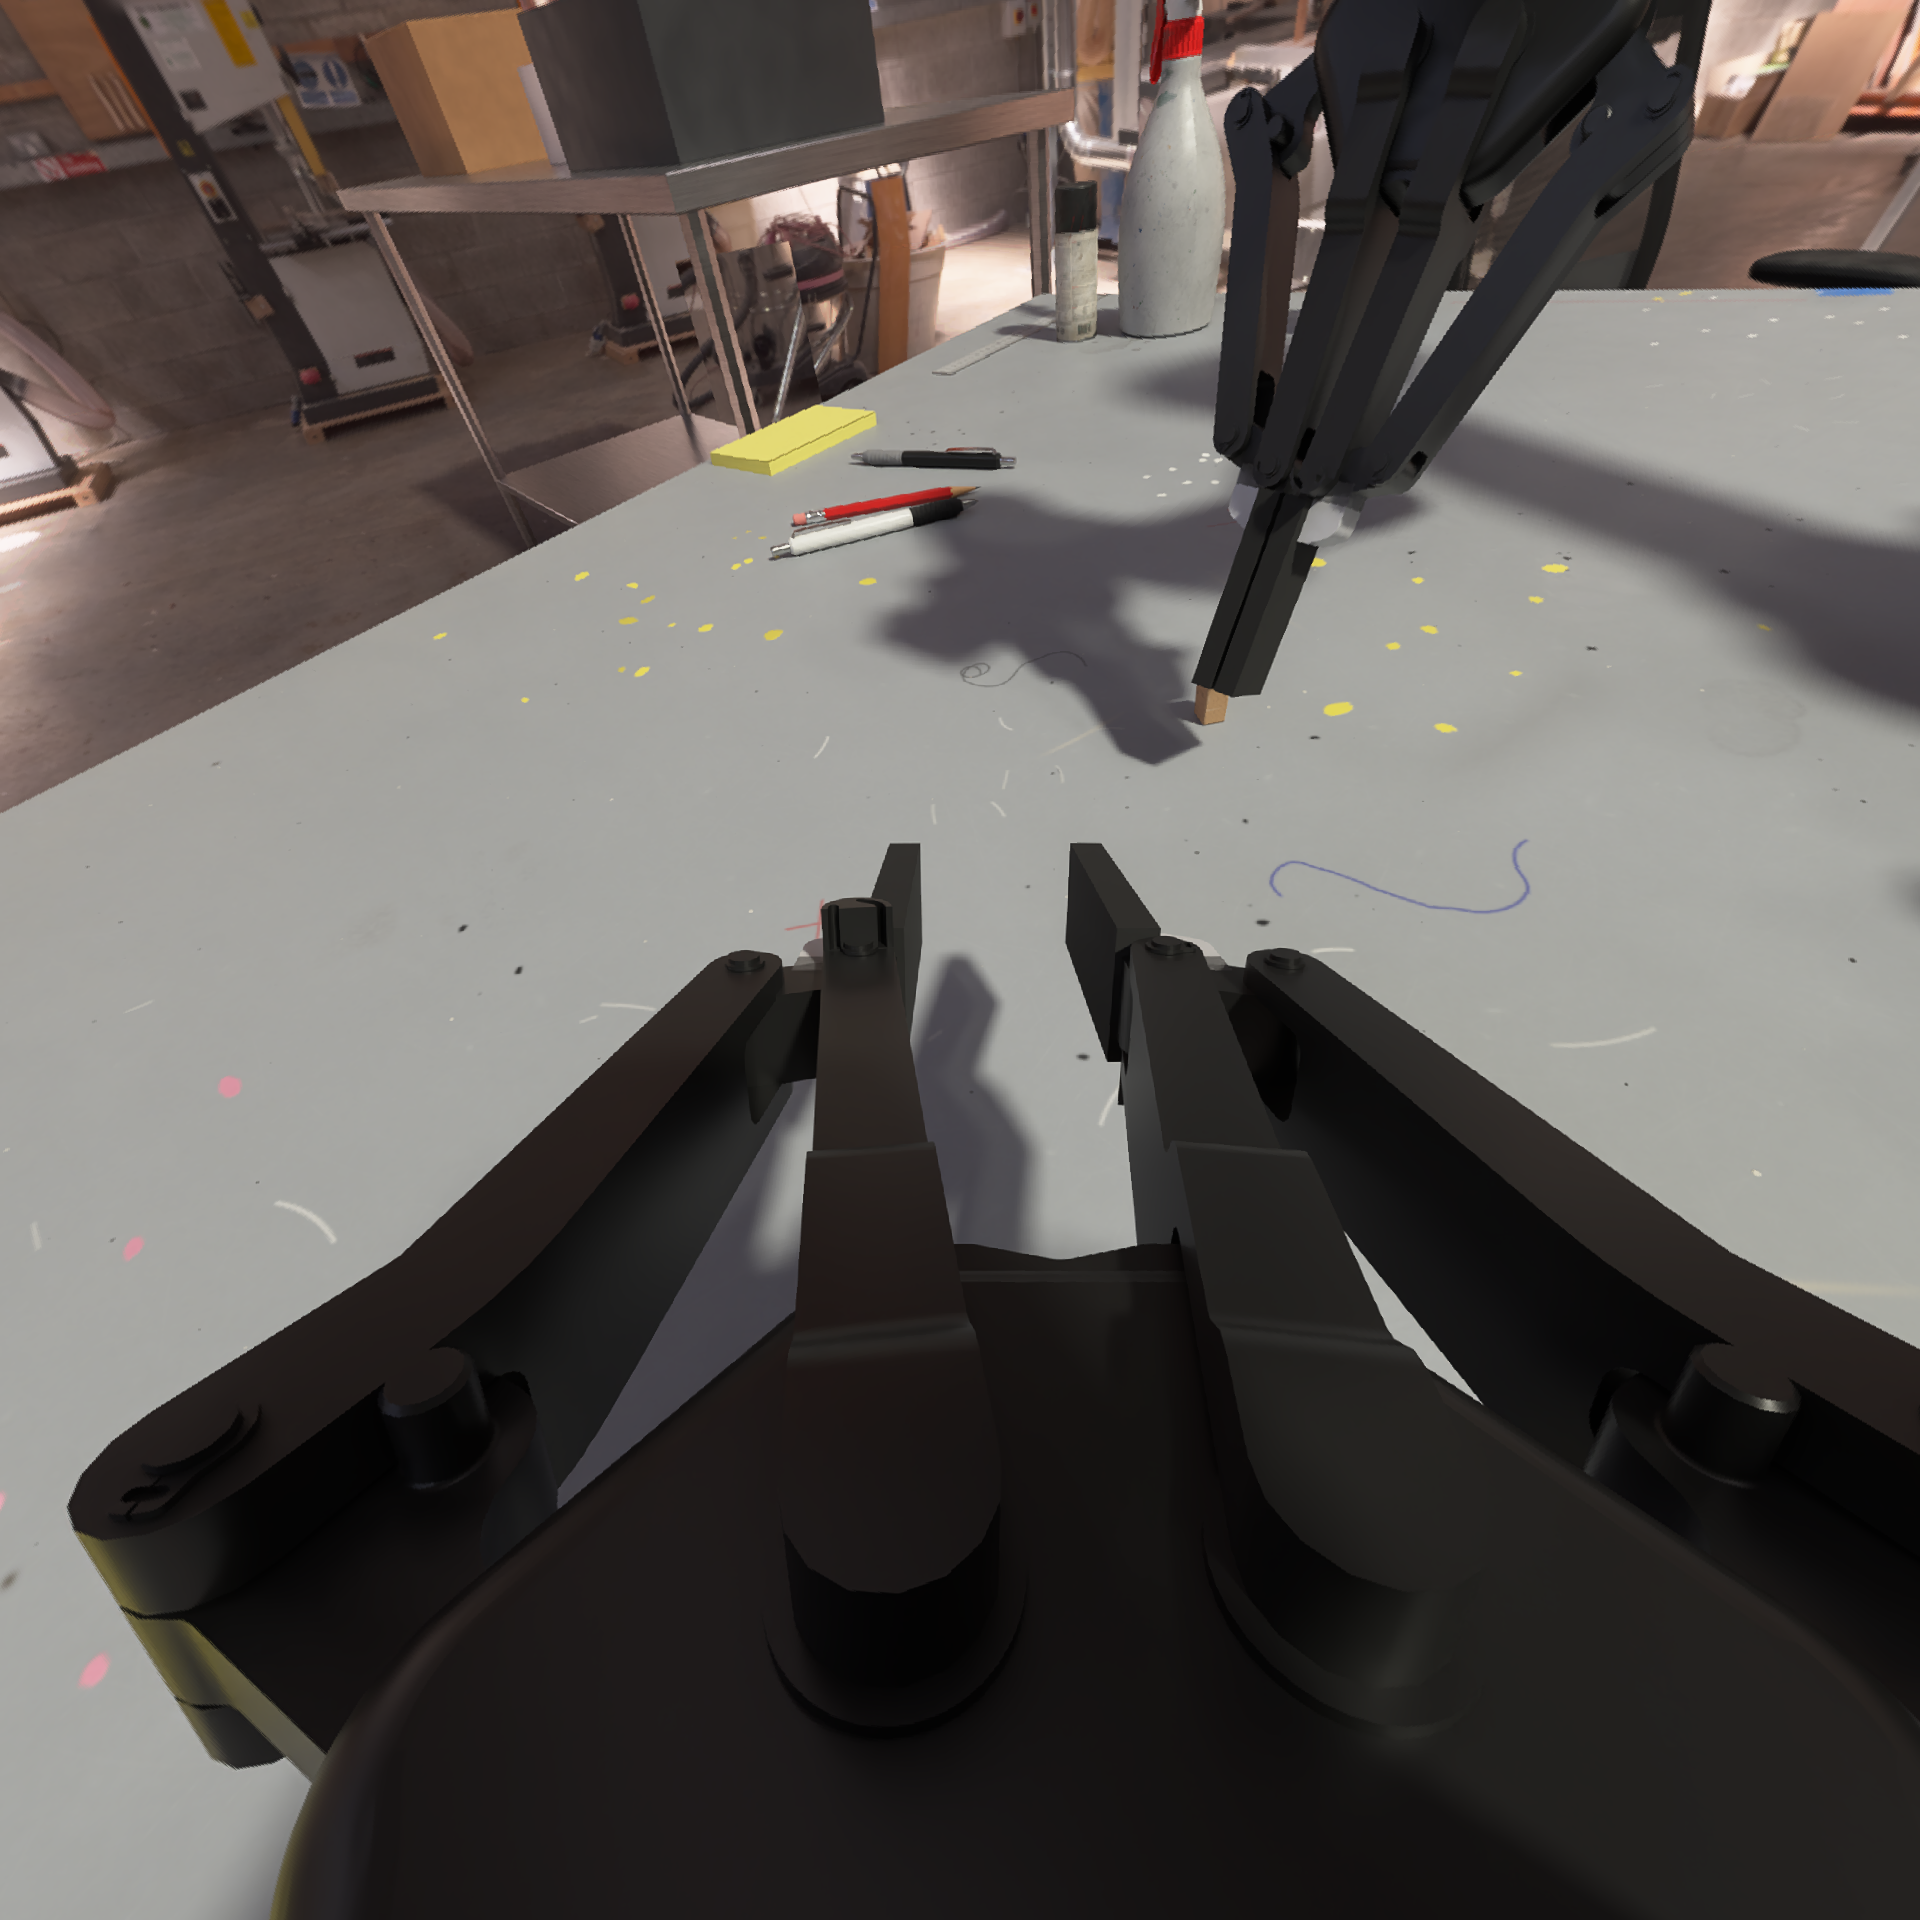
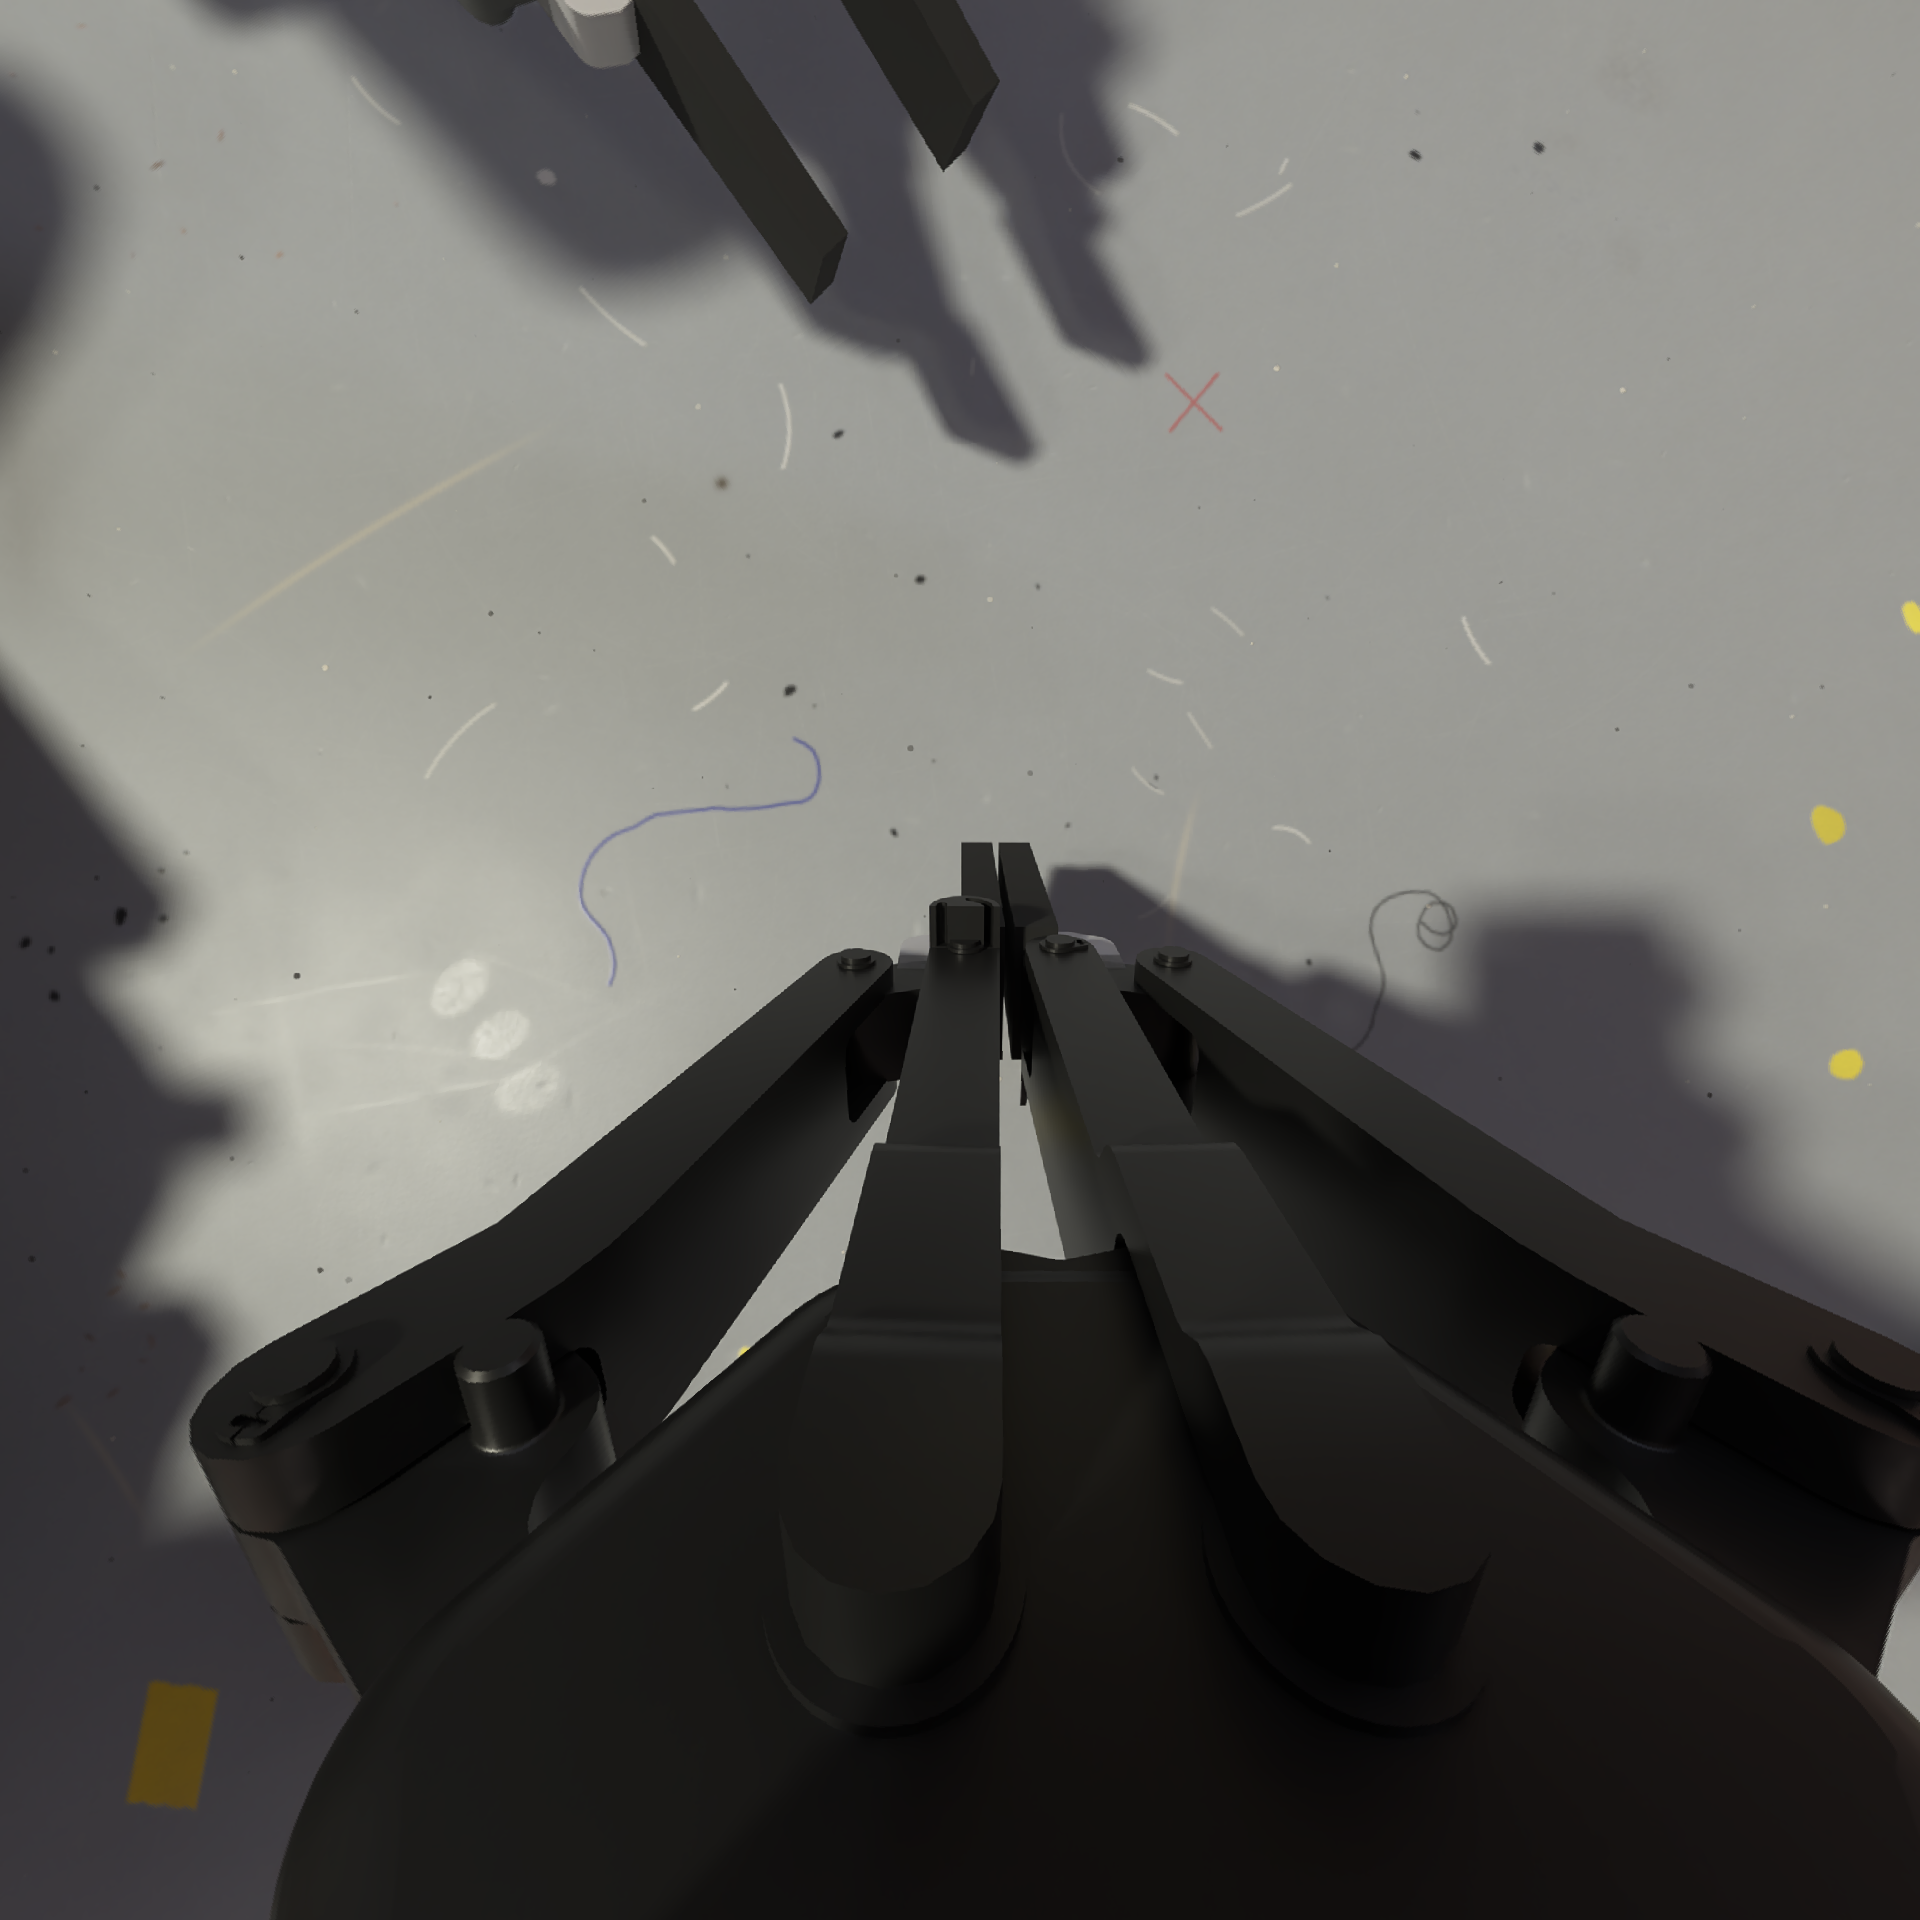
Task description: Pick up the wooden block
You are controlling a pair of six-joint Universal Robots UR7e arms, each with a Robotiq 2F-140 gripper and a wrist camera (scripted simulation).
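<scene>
The wooden block (image 1: 1209, 708) is a thin tan stick held upright between the fingers of my right gripper (image 1: 1229, 681) at the right of the left wrist view. Its lower end pokes out below the fingertips, close to the grey table (image 1: 623, 935). Its upper part is hidden by the fingers. In the right wrist view my right gripper (image 2: 995, 862) is shut, with the block out of sight between the fingers. My left gripper (image 1: 995, 883) is open and empty, low over the table in front of the block. It also shows at the top of the right wrist view (image 2: 904, 177).
A yellow pad (image 1: 795, 438), a black pen (image 1: 935, 457), a red pencil (image 1: 883, 504) and a white pen (image 1: 862, 530) lie at the far left. A white spray bottle (image 1: 1169, 208), a spray can (image 1: 1075, 260) and a ruler (image 1: 982, 353) stand at the back edge.
</scene>
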